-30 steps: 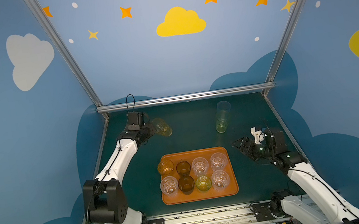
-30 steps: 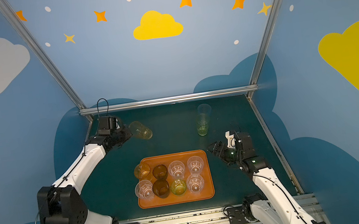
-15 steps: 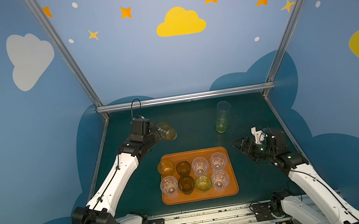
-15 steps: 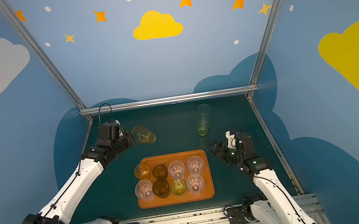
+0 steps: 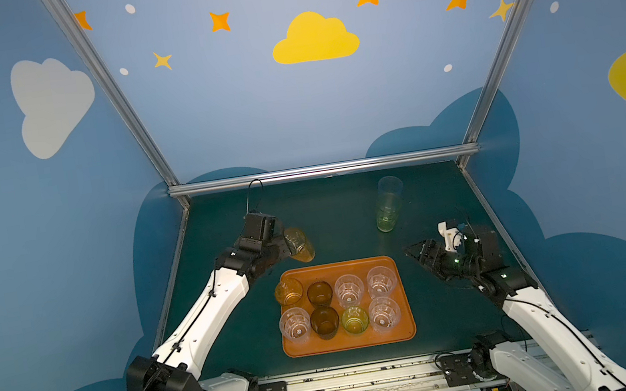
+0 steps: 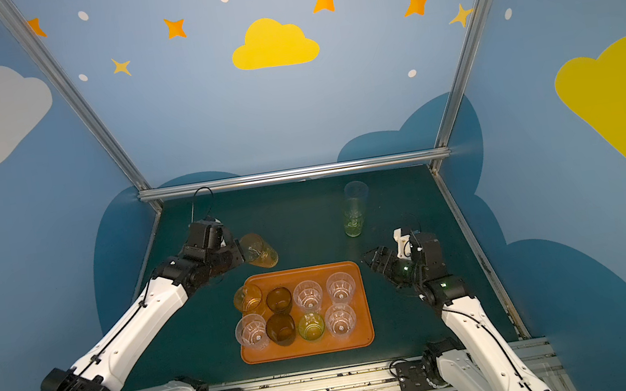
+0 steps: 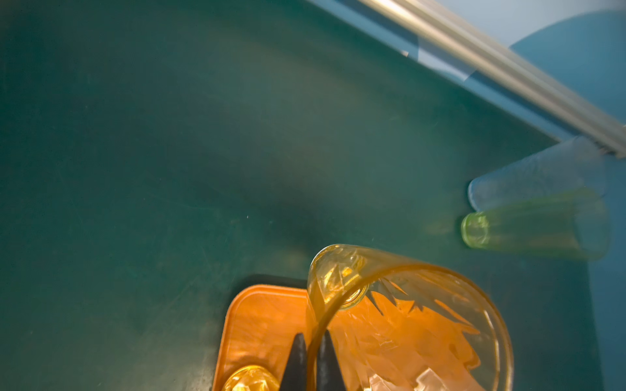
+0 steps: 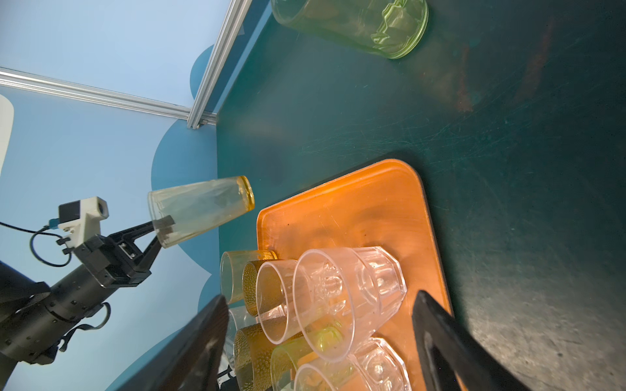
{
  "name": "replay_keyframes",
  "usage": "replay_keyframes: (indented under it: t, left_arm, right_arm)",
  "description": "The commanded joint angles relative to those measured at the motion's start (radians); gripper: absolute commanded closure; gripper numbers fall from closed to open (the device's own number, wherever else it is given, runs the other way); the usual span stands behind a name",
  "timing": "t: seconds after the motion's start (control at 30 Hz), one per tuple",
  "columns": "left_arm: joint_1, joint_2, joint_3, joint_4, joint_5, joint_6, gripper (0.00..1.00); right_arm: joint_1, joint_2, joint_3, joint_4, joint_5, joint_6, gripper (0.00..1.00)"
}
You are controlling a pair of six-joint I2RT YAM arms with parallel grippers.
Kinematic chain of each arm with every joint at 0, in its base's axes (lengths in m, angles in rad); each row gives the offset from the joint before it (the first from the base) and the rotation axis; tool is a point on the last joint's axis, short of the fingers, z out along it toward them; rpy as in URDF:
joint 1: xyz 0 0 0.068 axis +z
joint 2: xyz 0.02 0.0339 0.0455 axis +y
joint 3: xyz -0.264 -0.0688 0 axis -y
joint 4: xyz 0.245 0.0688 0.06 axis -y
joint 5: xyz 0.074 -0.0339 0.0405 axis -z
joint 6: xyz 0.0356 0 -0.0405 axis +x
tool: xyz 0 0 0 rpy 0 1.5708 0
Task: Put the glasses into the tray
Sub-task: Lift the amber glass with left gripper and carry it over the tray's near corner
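In both top views: eight glasses (image 5: 348, 290) set in tray (image 5: 339, 269); amber glass (image 5: 301, 245) clenched in left claw (image 5: 286, 246), beside tray's far-left corner; right claw (image 5: 416, 250) gaping, empty. Left wrist: leaves green glass (image 7: 535, 226), clear glass (image 7: 535, 176) on surface (image 7: 169, 135), far right.

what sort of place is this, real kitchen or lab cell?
Probably a lab robot cell: left arm and right arm bolted to a rail, an aluminium frame holding walls painted with clouds and stars, a tray of glasses on a green mat.
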Motion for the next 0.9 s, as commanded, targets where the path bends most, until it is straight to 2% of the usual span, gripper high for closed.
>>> replay_keyframes:
  t: [0.0,0.37,0.87]
  left_arm:
    - [-0.026,0.01,0.025,-0.064,-0.052,0.008,0.96]
    - [-0.063,-0.044,-0.006,-0.136,-0.092,0.011,0.96]
    - [-0.084,0.005,-0.033,-0.143,-0.095,0.002,0.96]
  right_arm:
    - [0.002,-0.019,-0.009,-0.01,0.0,-0.021,0.16]
    - [0.001,-0.015,-0.023,-0.004,0.009,-0.021,0.16]
    - [-0.001,-0.002,-0.03,-0.013,0.026,-0.018,0.16]
